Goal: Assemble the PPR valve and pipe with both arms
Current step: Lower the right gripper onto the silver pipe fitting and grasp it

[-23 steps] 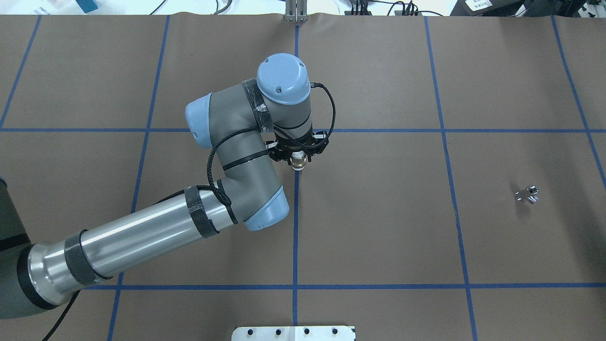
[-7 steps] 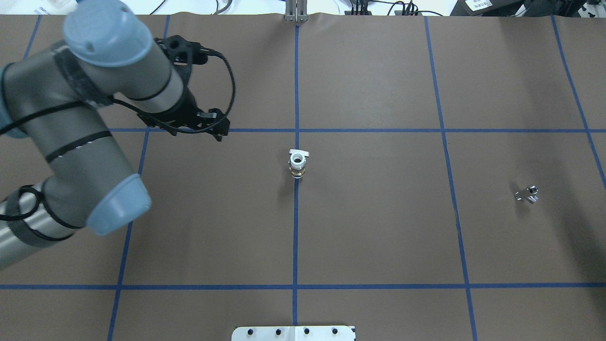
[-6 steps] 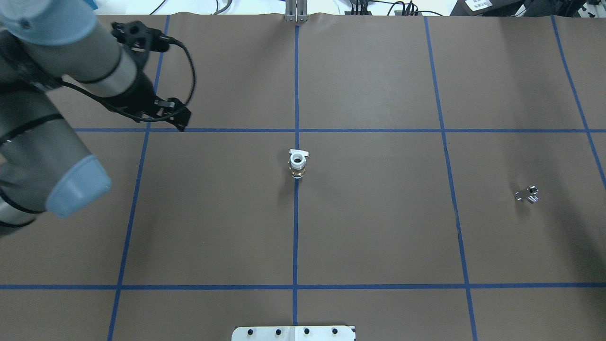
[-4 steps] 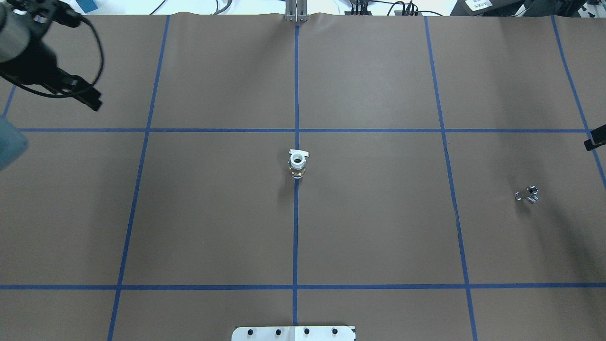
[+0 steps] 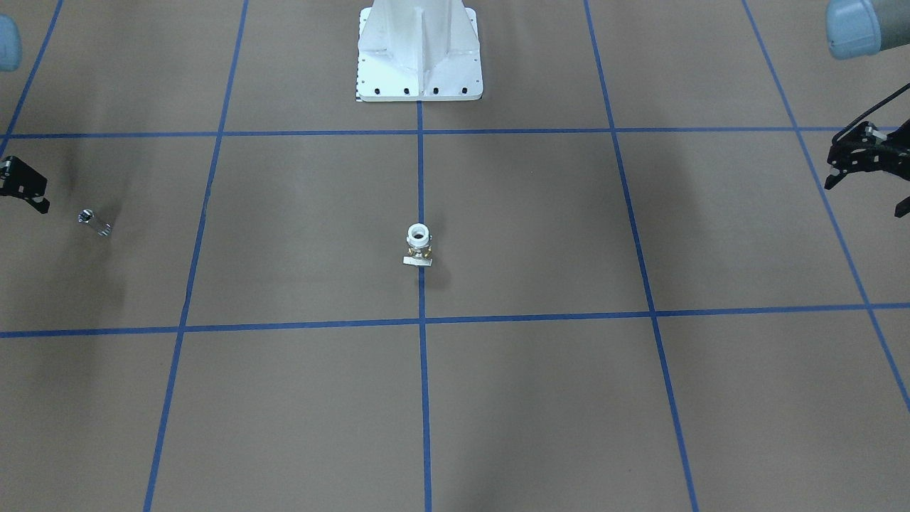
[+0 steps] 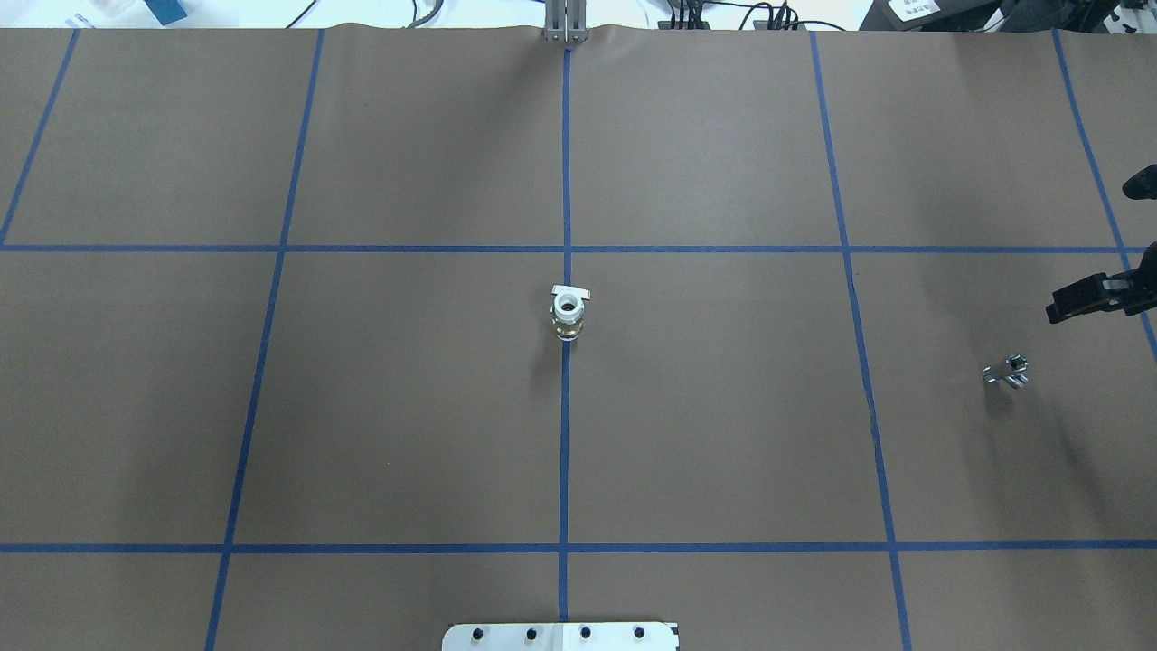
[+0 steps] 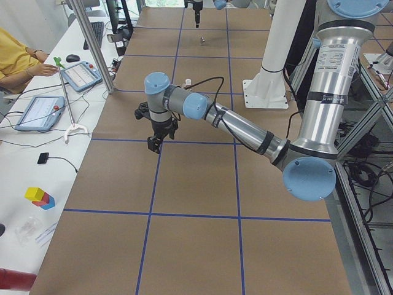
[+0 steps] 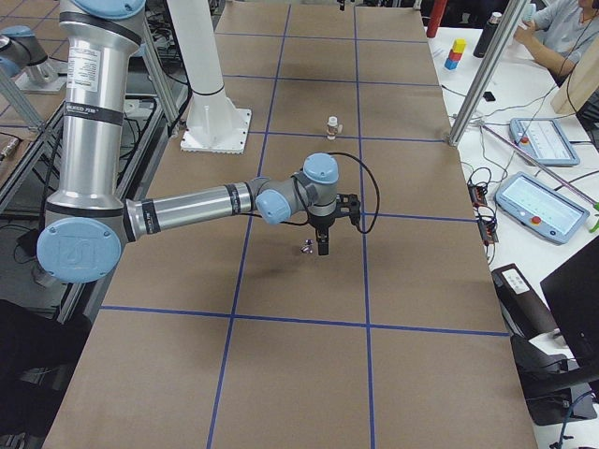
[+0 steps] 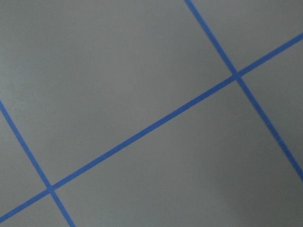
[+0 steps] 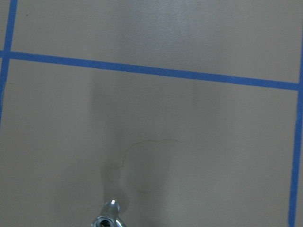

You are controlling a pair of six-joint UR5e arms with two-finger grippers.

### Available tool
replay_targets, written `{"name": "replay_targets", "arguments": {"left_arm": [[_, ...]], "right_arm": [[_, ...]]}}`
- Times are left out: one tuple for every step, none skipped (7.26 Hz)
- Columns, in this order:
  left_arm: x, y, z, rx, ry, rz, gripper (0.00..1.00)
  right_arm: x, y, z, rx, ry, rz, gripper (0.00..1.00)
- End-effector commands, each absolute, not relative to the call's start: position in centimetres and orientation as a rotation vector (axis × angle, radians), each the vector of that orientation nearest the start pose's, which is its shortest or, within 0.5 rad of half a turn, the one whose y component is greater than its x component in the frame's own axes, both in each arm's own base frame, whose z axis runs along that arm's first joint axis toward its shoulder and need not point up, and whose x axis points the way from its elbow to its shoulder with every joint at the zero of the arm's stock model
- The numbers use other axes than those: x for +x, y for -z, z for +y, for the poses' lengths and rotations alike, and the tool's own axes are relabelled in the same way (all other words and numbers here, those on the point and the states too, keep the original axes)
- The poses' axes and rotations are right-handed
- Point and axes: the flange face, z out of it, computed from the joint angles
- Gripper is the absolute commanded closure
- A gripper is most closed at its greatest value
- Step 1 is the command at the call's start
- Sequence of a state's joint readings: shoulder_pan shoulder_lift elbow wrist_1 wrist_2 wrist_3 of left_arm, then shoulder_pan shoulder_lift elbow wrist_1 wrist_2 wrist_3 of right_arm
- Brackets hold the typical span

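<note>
Right gripper (image 6: 1085,304) hovers near pipe (image 6: 1006,372), spread wide. Left gripper (image 5: 867,193) spread wide, empty. Risk: off-centre descent knocks pipe away.

Pipe (image 6: 1006,372) well right of the PPR valve (image 6: 568,315)

Saw a brown-papered table (image 6: 723,434) gridded with blue tape (image 6: 564,452); noted a white bench (image 7: 15,172) bearing tablets (image 7: 38,112) alongside, evenly lit.

The desk (image 6: 723,452) is viewed steeply from above on two opposite long sides, the PPR valve (image 6: 568,312) being shared centrally; both ends are covered obliquely, and its surface is seen closely by the wrist-mounted views
</note>
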State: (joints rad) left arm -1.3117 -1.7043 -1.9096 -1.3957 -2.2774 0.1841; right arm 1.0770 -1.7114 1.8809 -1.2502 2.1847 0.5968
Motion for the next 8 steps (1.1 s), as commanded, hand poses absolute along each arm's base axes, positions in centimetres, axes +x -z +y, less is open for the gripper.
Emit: {"name": "replay_targets", "arguments": {"left_arm": [[6.4, -45.3, -52.0, 0.260, -0.531, 0.723, 0.01], [6.4, -45.3, -52.0, 0.260, -0.531, 0.723, 0.01], [6.4, -45.3, -52.0, 0.260, -0.529, 0.723, 0.01], [6.4, -45.3, -52.0, 0.260, -0.529, 0.723, 0.01], [6.4, -45.2, -52.0, 0.260, -0.527, 0.723, 0.01], [6.4, -45.2, -52.0, 0.260, -0.527, 0.723, 0.01], [6.4, -45.2, -52.0, 0.258, -0.525, 0.724, 0.01], [6.4, -45.3, -52.0, 0.257, -0.524, 0.724, 0.01]], "right_arm": [[-18.7, -54.7, -41.8, 0.094, 0.033, -0.744, 0.00], [-20.3, -54.8, -41.3, 0.096, 0.033, -0.739, 0.00], [-21.2, -55.0, -41.0, 0.091, 0.048, -0.734, 0.02], [-21.9, -55.1, -40.9, 0.087, 0.061, -0.734, 0.04], [-22.1, -55.1, -40.8, 0.088, 0.071, -0.733, 0.12], [-22.3, -55.3, -40.7, 0.084, 0.078, -0.730, 0.23], [-22.5, -55.2, -40.7, 0.084, 0.084, -0.732, 0.26], [-22.6, -55.4, -40.7, 0.082, 0.084, -0.730, 0.28]]}}
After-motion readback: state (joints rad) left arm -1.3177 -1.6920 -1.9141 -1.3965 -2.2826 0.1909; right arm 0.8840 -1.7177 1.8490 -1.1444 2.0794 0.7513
